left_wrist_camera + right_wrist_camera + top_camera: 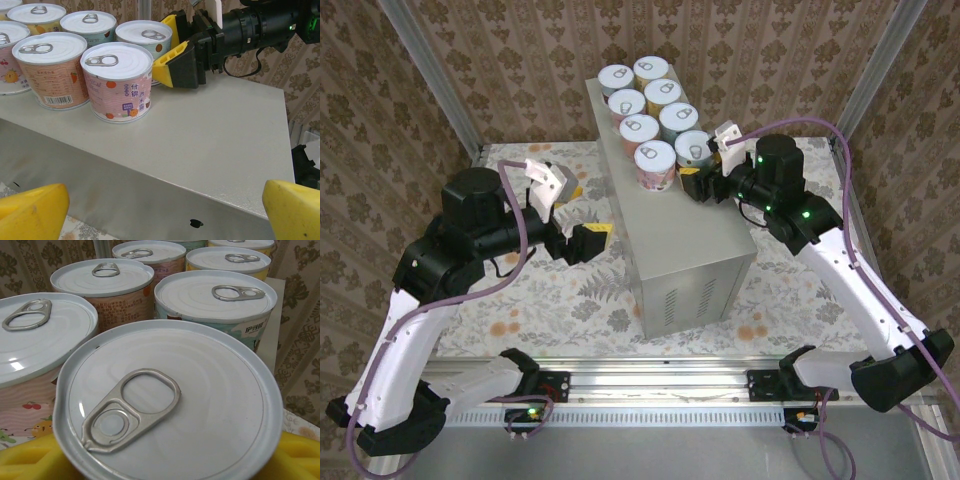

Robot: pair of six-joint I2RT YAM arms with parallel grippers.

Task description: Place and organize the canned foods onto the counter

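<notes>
Top of the grey metal table (pixel 695 235), with both arms posed at its sides. You see eight cans (pixel 640 128) standing upright in two rows of four that run from the far edge toward the middle of the table top, lids up. The near half of the top is bare, and the near end face carries vent slits. Your right arm climbs from its base at the near right, slants up and toward the far left, then bends at the wrist so that the right pincer (pixel 698 158) (pixel 163 46) lies level and points left across the right long edge. Its yellow fingers (pixel 30 460) stand one on each side of the near-right can (pixel 694 148) (pixel 144 34) (pixel 170 405), which rests on the table top just beside the pink-labelled can (pixel 655 160) (pixel 117 80). You cannot tell whether the pads press on that can or merely flank it. Your left arm rises from the near left, folds at a high elbow and reaches right, which puts the left pincer (pixel 582 215) beside the left long side of the table, above the floral cloth (pixel 570 300). That pincer is spread wide and holds nothing, its two yellow fingertips (pixel 30 210) lying well apart in the left wrist view.
</notes>
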